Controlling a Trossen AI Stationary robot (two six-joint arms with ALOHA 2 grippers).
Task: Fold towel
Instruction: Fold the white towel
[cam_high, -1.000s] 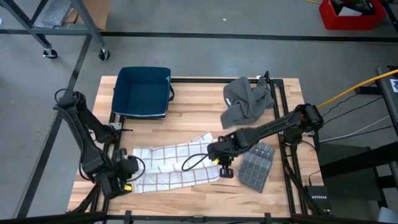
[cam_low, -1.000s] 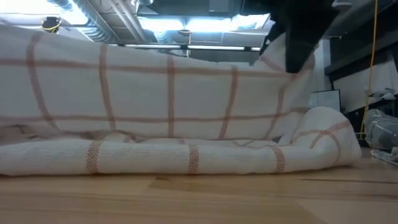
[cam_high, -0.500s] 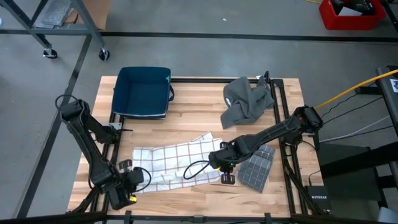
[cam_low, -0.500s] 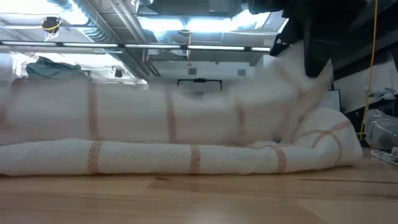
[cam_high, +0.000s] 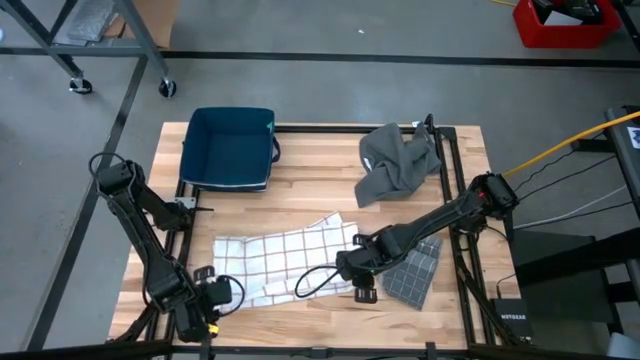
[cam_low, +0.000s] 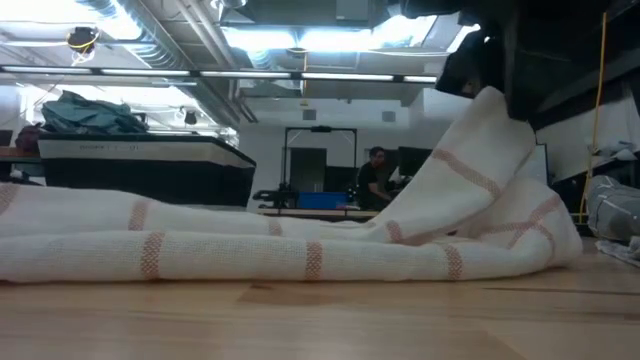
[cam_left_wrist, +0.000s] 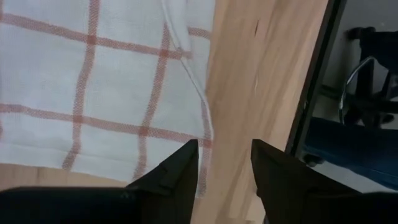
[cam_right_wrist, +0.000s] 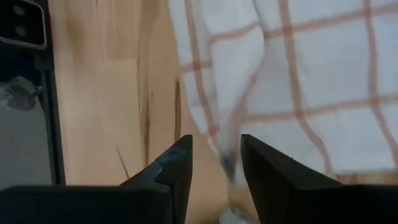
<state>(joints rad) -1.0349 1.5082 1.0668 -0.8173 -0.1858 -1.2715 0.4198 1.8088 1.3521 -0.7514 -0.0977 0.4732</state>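
Note:
A white towel with red checks (cam_high: 280, 258) lies folded over itself on the wooden table (cam_high: 320, 195), near its front edge. My left gripper (cam_high: 207, 300) stands open just above the towel's left near corner (cam_left_wrist: 186, 134), which lies flat. My right gripper (cam_high: 358, 278) is open at the towel's right near corner, pointing steeply down. That corner (cam_low: 480, 130) still rises in a peak up to the dark fingers in the low view. My right gripper's parted fingers (cam_right_wrist: 177, 165) stand on either side of the towel's raised right corner (cam_right_wrist: 225, 155), coming from above. The cloth reaches up between them. Whether it still rests against a finger I cannot tell. The peak is slack and the remaining cloth lies on the table.
A folded grey waffle cloth (cam_high: 412, 268) lies right beside my right gripper. A crumpled grey cloth (cam_high: 398, 165) is at the far right, a blue bin (cam_high: 232, 148) at the far left. A black cable loop (cam_high: 315, 280) hangs over the towel. A person (cam_low: 375, 178) stands far behind.
Both grippers have moved toward the table's near edge and down, carrying the towel's lifted edge over the layer below, and both have opened. The held-up sheet has dropped: its left part now lies flat on the lower layer, while the right corner still stands up.

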